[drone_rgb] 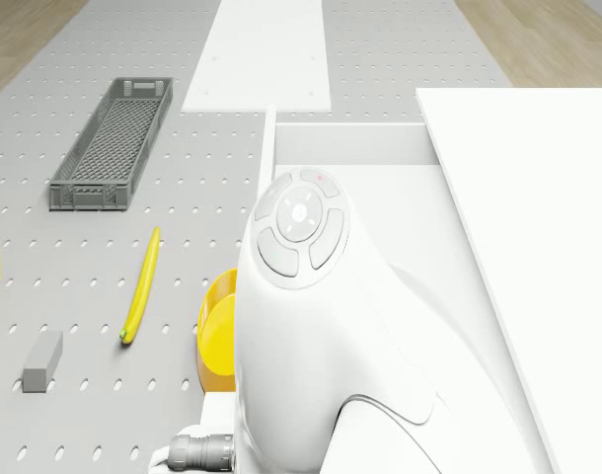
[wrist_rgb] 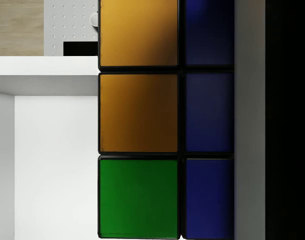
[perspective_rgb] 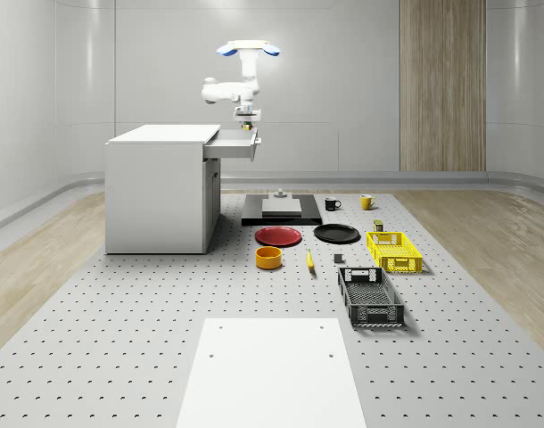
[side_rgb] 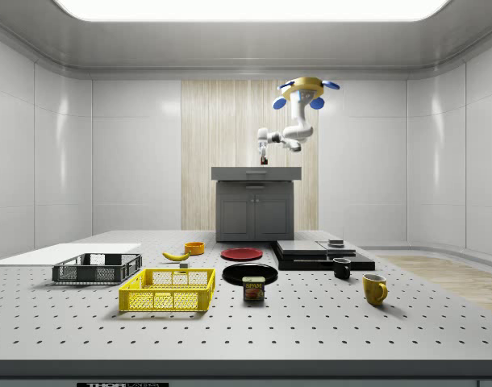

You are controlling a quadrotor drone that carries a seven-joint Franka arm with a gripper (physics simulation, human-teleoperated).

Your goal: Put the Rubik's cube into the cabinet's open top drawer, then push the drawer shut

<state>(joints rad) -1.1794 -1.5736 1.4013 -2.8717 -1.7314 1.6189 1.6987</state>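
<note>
The drone (perspective_rgb: 247,49) hovers over the front end of the white cabinet's (perspective_rgb: 160,192) open top drawer (perspective_rgb: 229,144). Its arm reaches down, and the gripper (perspective_rgb: 247,122) hangs just above the drawer, shut on the Rubik's cube. In the wrist view the Rubik's cube (wrist_rgb: 142,115) sits close up, showing orange, green and blue tiles, with the drawer's white floor (wrist_rgb: 52,160) beneath it. The side view shows the gripper (side_rgb: 263,157) just over the cabinet's top (side_rgb: 256,172). From the drone view the arm's white link (drone_rgb: 311,326) covers part of the drawer's inside (drone_rgb: 380,188).
On the perforated table in front of the cabinet lie a red plate (perspective_rgb: 278,235), a black plate (perspective_rgb: 336,234), an orange bowl (perspective_rgb: 268,258), a banana (perspective_rgb: 309,260), a yellow crate (perspective_rgb: 393,251) and a grey crate (perspective_rgb: 370,296). Two mugs (perspective_rgb: 332,203) stand beside a black platform (perspective_rgb: 281,209).
</note>
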